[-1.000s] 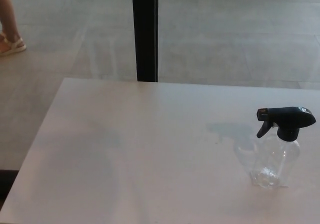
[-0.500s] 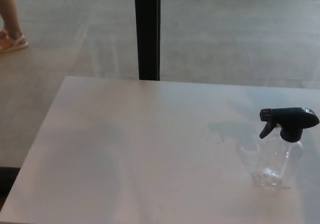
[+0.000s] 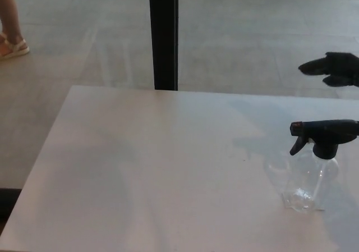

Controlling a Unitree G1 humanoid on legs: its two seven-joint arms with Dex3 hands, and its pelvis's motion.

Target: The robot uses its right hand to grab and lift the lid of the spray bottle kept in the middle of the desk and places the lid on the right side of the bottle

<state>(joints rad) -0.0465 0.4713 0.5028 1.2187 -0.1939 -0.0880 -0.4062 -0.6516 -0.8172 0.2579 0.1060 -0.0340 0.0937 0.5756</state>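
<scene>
Clear plastic spray bottle (image 3: 307, 182) upright on the pale, flat desk top (image 3: 168, 168), well toward the right edge rather than dead centre. Still seated on its neck: the black plastic trigger-spray lid (image 3: 325, 134), long axis roughly horizontal, nozzle tip toward 9 o'clock, trigger lever hanging down under the nozzle end, right end cut off by the picture's edge.

Black right hand (image 3: 332, 69) at the upper right, held in the air above and beyond the desk's far edge, apart from the bottle. Thick fingers (image 3: 312, 67) extended toward 9 o'clock with a visible gap between them, clasping nothing. From that hand, lid at about 6 o'clock, near but with clear space between. Left hand nowhere to be seen, so only the right within reach of the lid.

Judged from this: reach just begun, grasp not yet made; coming move likely a descent onto the lid's collar, fingers across its long axis.

No brand, label or readable writing on bottle or lid.

Beyond the desk, a black upright post (image 3: 163, 36) at 12 o'clock, and a person's sandalled foot (image 3: 11, 41) at 10 o'clock.
</scene>
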